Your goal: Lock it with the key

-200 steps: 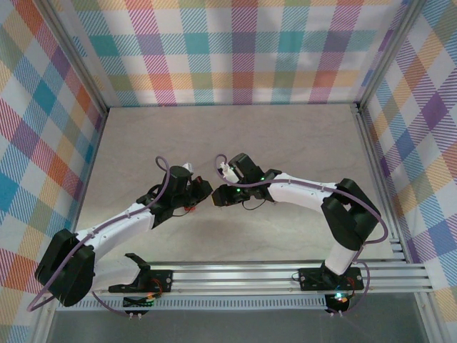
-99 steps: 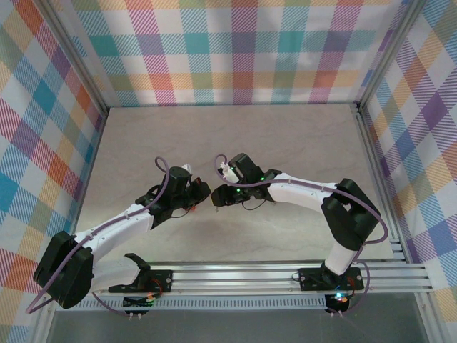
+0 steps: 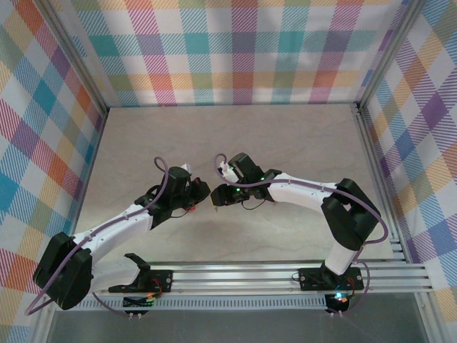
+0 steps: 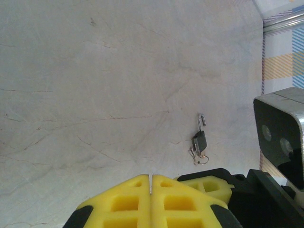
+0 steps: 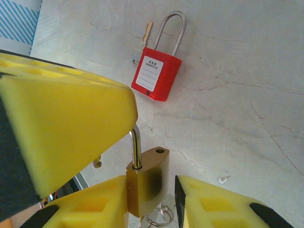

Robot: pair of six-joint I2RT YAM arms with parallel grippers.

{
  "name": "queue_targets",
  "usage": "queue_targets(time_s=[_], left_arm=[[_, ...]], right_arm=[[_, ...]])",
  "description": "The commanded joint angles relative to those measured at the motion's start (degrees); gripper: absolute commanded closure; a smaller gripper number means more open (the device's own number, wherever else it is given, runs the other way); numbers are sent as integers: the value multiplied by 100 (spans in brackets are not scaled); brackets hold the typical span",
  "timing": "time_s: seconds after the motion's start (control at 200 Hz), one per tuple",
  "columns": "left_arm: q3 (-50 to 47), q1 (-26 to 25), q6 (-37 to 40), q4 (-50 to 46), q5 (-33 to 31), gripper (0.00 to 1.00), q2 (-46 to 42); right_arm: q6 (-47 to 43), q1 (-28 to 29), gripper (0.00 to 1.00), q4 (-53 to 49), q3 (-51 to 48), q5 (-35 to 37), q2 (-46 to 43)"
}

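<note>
- Left pincer (image 4: 150,183): yellow fingers pressed together, nothing seen between them.
- Right pincer (image 5: 151,187): fingers apart, with the brass padlock (image 5: 147,183) between them. Its shackle is open and the key ring (image 5: 160,216) sits at its base.
- Red padlock (image 5: 156,76) lies on the surface (image 5: 247,118) beyond.

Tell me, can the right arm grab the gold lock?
Probably yes. The gold padlock sits right between the right gripper's open fingers, with nothing else in the gap. One finger hides the top of its shackle, so the grip might be awkward.
</note>
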Motion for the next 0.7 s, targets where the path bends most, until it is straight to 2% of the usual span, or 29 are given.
queue_targets(time_s=[0.0, 0.23, 0.31, 0.695], left_arm=[[-43, -52, 60, -26, -43, 100, -157], [-51, -52, 68, -48, -44, 100, -183], [-44, -51, 77, -73, -48, 100, -189], [-148, -52, 120, 25, -93, 100, -423]], right_arm=[[72, 39, 70, 201, -42, -160, 29], [83, 44, 75, 239, -89, -145, -30], [82, 39, 80, 228, -89, -162, -29], [180, 39, 87, 412, -181, -305, -83]])
